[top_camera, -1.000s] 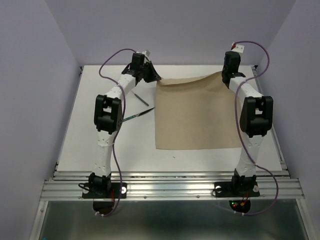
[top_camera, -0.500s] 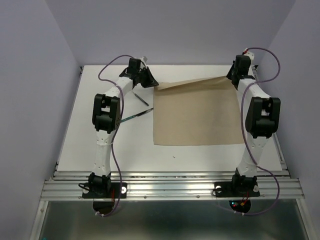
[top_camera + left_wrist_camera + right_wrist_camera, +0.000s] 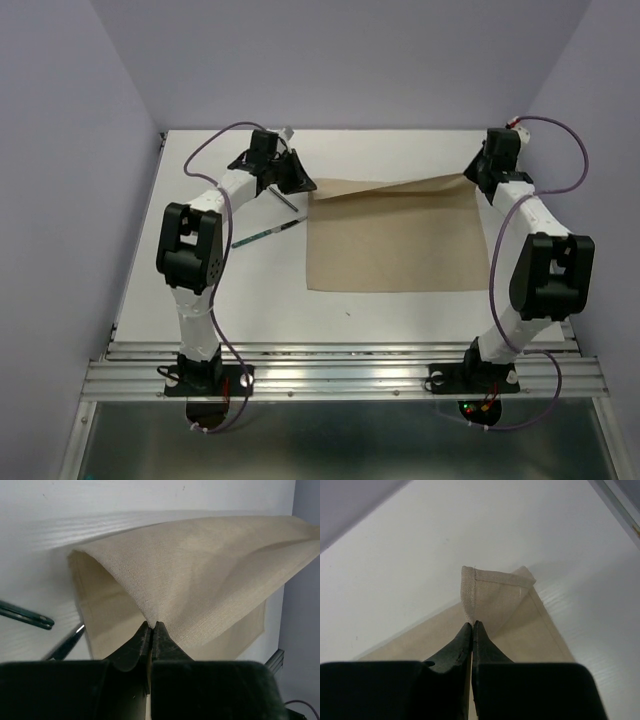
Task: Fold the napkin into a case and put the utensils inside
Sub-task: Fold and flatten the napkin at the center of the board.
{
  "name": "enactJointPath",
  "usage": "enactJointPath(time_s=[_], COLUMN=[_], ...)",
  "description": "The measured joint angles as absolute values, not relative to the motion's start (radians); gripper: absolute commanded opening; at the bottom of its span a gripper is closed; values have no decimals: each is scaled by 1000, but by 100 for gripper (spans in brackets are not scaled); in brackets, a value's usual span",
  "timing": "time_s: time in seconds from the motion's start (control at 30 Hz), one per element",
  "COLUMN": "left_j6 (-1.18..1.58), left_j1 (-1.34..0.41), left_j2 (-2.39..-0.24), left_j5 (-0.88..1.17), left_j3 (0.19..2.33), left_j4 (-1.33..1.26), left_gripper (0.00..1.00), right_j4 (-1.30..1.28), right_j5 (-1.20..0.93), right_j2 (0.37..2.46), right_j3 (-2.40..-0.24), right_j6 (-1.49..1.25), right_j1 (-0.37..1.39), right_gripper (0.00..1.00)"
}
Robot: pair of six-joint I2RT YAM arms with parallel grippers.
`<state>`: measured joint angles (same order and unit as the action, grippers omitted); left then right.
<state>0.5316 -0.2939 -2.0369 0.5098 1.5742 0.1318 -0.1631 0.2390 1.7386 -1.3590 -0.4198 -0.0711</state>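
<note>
As the left gripper [image 3: 308, 187] and right gripper [image 3: 472, 178], each pinching a far corner of the napkin [image 3: 395, 240], spread apart, that lifted edge has tautened, ready to fold.

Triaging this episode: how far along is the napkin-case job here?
Done: nothing finished; the napkin lies mostly flat, unfolded. In hand: the left gripper and right gripper each pinch a far corner, raised off the table, apparently starting the first fold. Left: all the folding, then loading the utensils, which lie on the table left of the cloth.
</note>
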Motion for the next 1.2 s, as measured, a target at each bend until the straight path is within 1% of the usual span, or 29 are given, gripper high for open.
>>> enactJointPath(time_s=[0.2, 0.4, 0.63, 0.8, 1.2], left_j6=[531, 533, 544, 551, 560], left_j1=[-321, -359, -418, -431, -430], left_j2=[-1884, -1782, -1671, -1610, -1538], left_j5=[487, 469, 453, 450, 440], left_j3=[1394, 1206, 1026, 940, 842], left_j4=[99, 79, 47, 18, -25], left_gripper=[0, 0, 0, 0, 0], right_j4=[-217, -280, -344, -364, -415], right_j5=[260, 263, 260, 245, 226], right_j2=[1568, 1403, 1224, 1123, 1046], right_j3=[-1159, -951, -799, -727, -656], right_j6=[-476, -530, -574, -595, -608], right_j1=[-72, -72, -73, -73, -73], right_gripper=[1, 1, 1, 1, 1])
